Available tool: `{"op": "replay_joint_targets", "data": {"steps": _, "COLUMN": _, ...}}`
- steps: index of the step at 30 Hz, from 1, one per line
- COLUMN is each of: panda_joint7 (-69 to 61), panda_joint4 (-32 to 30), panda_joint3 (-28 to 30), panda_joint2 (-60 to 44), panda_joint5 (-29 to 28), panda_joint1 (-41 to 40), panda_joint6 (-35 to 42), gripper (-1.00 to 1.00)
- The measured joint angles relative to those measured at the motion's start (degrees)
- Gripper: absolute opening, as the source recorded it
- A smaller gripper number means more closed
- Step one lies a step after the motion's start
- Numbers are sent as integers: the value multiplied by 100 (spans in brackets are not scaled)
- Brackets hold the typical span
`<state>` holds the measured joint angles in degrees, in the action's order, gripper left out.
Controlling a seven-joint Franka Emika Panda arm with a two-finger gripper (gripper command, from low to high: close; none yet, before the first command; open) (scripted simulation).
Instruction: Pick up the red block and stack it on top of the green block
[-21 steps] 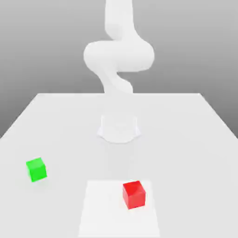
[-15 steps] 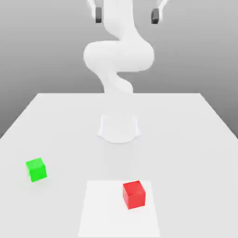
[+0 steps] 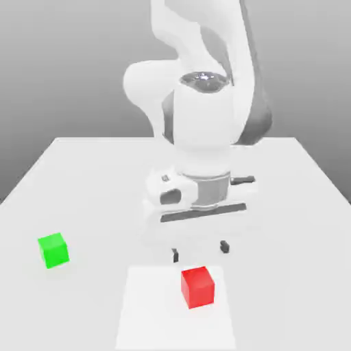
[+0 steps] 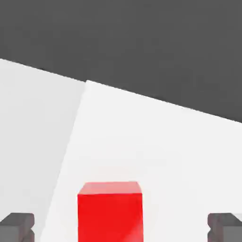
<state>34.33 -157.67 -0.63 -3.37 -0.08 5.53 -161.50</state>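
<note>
Lowered since earlier, the gripper hangs with jaws released just beyond the red block, which sits nearer on the table

The red block is found to be a small bright red cube with plain matte faces, resting flat and upright on a paler square patch of the worktop, towards the exterior view's right of that patch. The green block, a matching bright green cube, is seated flat well apart towards the exterior view's left.
</note>
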Motion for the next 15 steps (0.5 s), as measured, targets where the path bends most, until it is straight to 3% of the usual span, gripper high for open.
{"op": "replay_joint_targets", "data": {"steps": 4, "panda_joint7": 9, "panda_joint4": 87, "panda_joint3": 22, "panda_joint2": -831, "panda_joint5": -28, "panda_joint1": 13, "panda_joint6": -701, "gripper": 0}}
{"op": "replay_joint_targets", "data": {"steps": 5, "panda_joint7": 12, "panda_joint4": 114, "panda_joint3": 31, "panda_joint2": -1024, "panda_joint5": -32, "panda_joint1": 20, "panda_joint6": -866, "gripper": -100}}
{"op": "replay_joint_targets", "data": {"steps": 11, "panda_joint7": 29, "panda_joint4": 128, "panda_joint3": 30, "panda_joint2": -1120, "panda_joint5": -51, "panda_joint1": 21, "panda_joint6": -946, "gripper": -100}}
{"op": "replay_joint_targets", "data": {"steps": 15, "panda_joint7": 16, "panda_joint4": 48, "panda_joint3": 4, "panda_joint2": -576, "panda_joint5": -35, "panda_joint1": -5, "panda_joint6": -481, "gripper": -100}}
